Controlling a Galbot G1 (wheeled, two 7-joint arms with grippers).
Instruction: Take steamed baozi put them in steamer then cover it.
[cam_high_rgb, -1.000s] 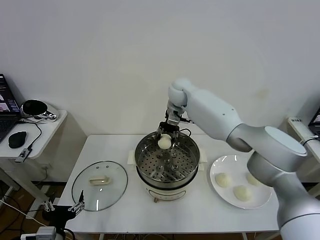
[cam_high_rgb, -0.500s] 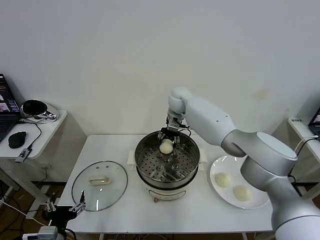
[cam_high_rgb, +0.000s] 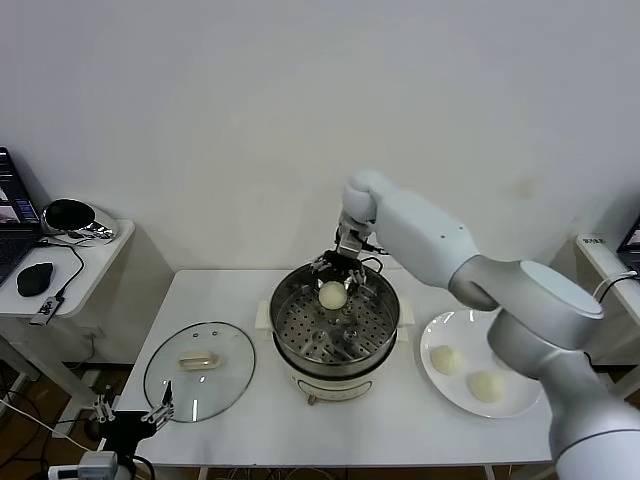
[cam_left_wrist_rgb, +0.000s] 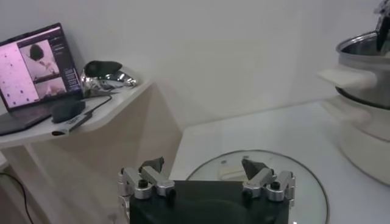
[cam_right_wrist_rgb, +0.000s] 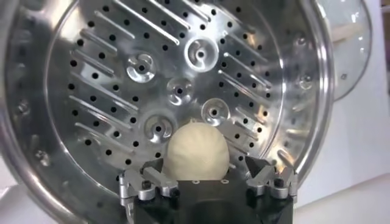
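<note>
One steamed baozi (cam_high_rgb: 332, 294) (cam_right_wrist_rgb: 198, 152) lies on the perforated tray at the far side of the steamer (cam_high_rgb: 278, 318) (cam_right_wrist_rgb: 122, 91). My right gripper (cam_high_rgb: 340, 266) (cam_right_wrist_rgb: 207, 173) hovers just above it, open, its fingers clear of the bun on both sides. Three more baozi (cam_high_rgb: 446, 359) (cam_high_rgb: 485, 386) rest on the white plate (cam_high_rgb: 432, 336) to the right; my right arm hides part of that plate. The glass cover (cam_high_rgb: 222, 380) (cam_left_wrist_rgb: 304, 182) lies flat on the table left of the steamer. My left gripper (cam_high_rgb: 130, 412) (cam_left_wrist_rgb: 203, 165) waits open off the table's front left corner.
A side table (cam_high_rgb: 95, 262) at the far left carries a laptop (cam_left_wrist_rgb: 36, 73), a mouse (cam_high_rgb: 35, 279) and cables. The steamer (cam_left_wrist_rgb: 365, 79) stands on a white base mid-table. The wall runs close behind the table.
My right gripper has opened and let go of the baozi, which now sits on the steamer tray. The gripper has barely moved. The left arm has not moved.
</note>
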